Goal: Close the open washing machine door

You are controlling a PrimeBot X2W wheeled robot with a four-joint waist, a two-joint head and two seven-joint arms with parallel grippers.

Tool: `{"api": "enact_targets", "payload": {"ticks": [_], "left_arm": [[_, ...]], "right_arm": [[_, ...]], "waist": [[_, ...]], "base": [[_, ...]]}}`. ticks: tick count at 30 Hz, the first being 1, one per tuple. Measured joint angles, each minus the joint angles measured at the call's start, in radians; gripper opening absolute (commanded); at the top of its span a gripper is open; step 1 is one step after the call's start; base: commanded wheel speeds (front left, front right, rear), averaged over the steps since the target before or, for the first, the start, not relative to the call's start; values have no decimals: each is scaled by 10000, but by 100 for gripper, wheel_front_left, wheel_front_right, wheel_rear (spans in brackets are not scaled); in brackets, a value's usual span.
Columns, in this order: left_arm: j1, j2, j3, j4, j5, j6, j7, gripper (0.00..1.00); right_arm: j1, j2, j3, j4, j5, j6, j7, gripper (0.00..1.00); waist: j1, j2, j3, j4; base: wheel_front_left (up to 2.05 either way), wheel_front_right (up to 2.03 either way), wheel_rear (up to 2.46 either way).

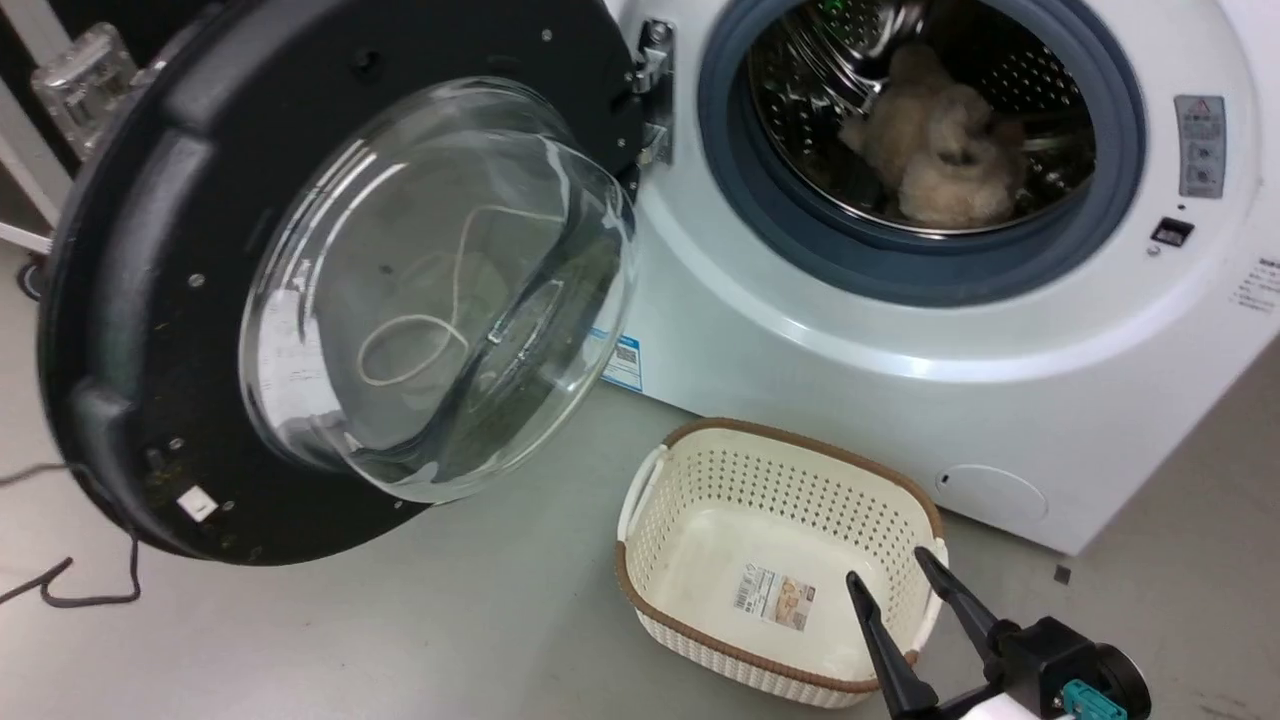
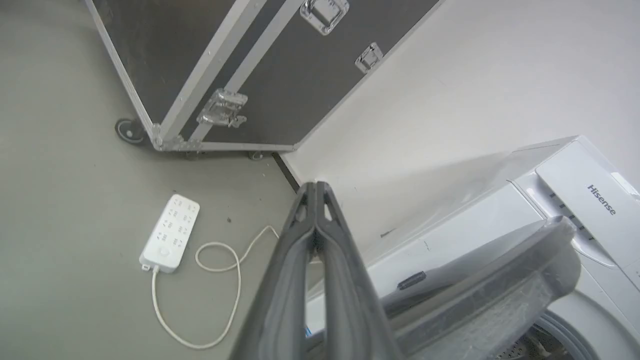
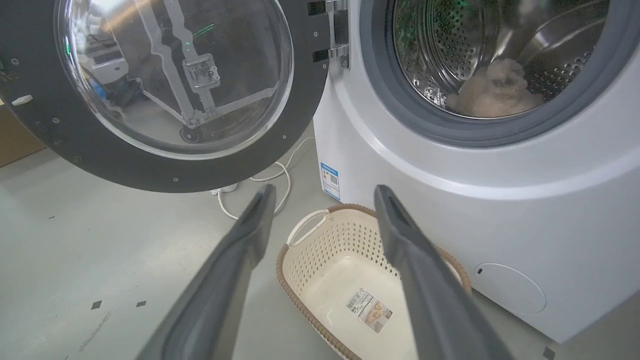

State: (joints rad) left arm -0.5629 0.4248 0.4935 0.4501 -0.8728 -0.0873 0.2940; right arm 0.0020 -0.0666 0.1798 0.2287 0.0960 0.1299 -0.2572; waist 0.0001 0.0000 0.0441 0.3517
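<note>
The washing machine door (image 1: 130, 300) hung open left of the washer (image 1: 800, 340), bowl outward, over grey floor (image 1: 450, 620). The right gripper (image 1: 886, 565) was spread, the left gripper (image 2: 315, 186) pressed together.

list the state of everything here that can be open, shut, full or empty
washing machine door, open, swung wide on its hinge
drum, loaded, a fluffy beige item lies inside
basket, upright on the floor, empty but for a label
left claw, shut, fingers together, holding nothing
right claw, open, holding nothing
</note>
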Motion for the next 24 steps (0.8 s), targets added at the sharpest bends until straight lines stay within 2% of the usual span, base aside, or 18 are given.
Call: {"api": "enact_targets", "payload": {"ticks": [3, 6, 15, 18, 24], "left_arm": [[-363, -12, 265, 972, -966, 247, 1241, 0], [-478, -8, 343, 1436, -1818, 255, 2706, 0], [125, -86, 428, 1012, -3149, -54, 5010, 0], [659, -422, 399, 468, -3455, -142, 5446, 0], [2191, -1561, 52, -1116, -3756, -217, 6111, 0]], "right_arm": [[-3, -182, 81, 44, -2, 0, 0, 100], [-5, -322, 123, 58, -8, 0, 0, 100], [2, -374, 109, 104, -4, 0, 0, 100], [-1, -347, 27, 113, 2, 0, 0, 100], [-4, -295, -433, 107, 4, 0, 0, 100]], "waist": [[0, 0, 72, -112], [0, 0, 101, -199], [-2, 0, 21, -315], [-2, 0, -29, -359], [-2, 0, -265, -579]], "base": [[0, 0, 0], [0, 0, 0], [0, 0, 0], [0, 0, 0], [0, 0, 0]]}}
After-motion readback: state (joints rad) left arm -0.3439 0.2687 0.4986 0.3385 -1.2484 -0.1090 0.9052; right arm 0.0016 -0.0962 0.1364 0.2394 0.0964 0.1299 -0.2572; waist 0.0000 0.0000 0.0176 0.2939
